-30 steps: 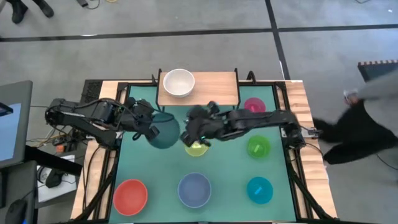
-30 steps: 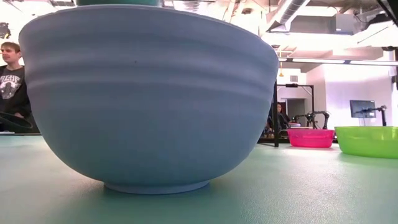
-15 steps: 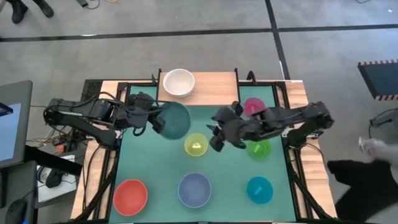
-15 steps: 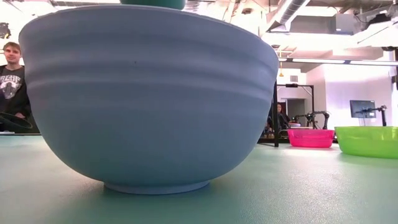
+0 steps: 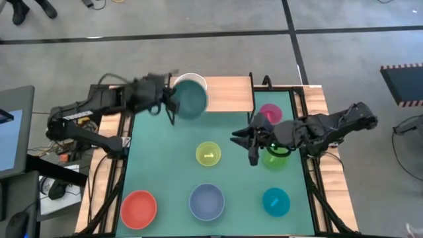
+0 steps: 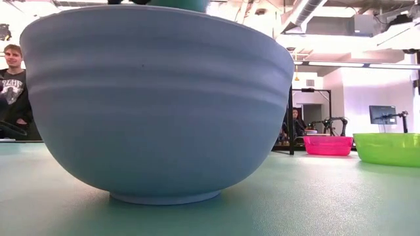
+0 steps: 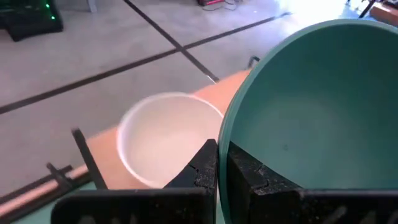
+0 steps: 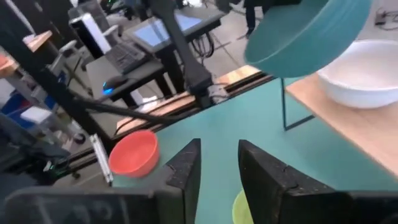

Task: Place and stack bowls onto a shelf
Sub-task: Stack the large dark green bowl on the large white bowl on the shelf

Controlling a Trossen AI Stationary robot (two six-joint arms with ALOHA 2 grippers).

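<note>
My left gripper (image 5: 170, 102) is shut on the dark teal bowl (image 5: 192, 99), held in the air over the white bowl (image 5: 190, 79). The white bowl rests on its base on the shelf's wooden top (image 5: 231, 96) at the table's far edge. The left wrist view shows the teal bowl (image 7: 311, 112) just above the white bowl (image 7: 165, 140). My right gripper (image 5: 251, 142) is open and empty, above the table beside the green bowl (image 5: 274, 158). Its open fingers (image 8: 186, 168) show in the right wrist view, with the teal bowl (image 8: 305, 31) farther off. My left gripper pinches the teal bowl's rim (image 7: 224, 146) on the side toward the table's left, one finger inside the bowl and one outside. The fingers come from the table's left. The bowl is lifted clear and tilted, its opening upward, above the white bowl.
On the green table stand the yellow bowl (image 5: 208, 154), pink bowl (image 5: 269, 112), periwinkle bowl (image 5: 207, 201), red bowl (image 5: 139, 207) and cyan bowl (image 5: 275, 201). The periwinkle bowl (image 6: 157, 98) fills the low view. A person (image 6: 10, 78) stands beyond the table.
My left gripper has risen and carried the teal bowl toward the table's far edge, from above the table's mat to over the white bowl on the shelf. My right gripper has gone from over the yellow bowl toward the table's right edge, next to the green bowl.
</note>
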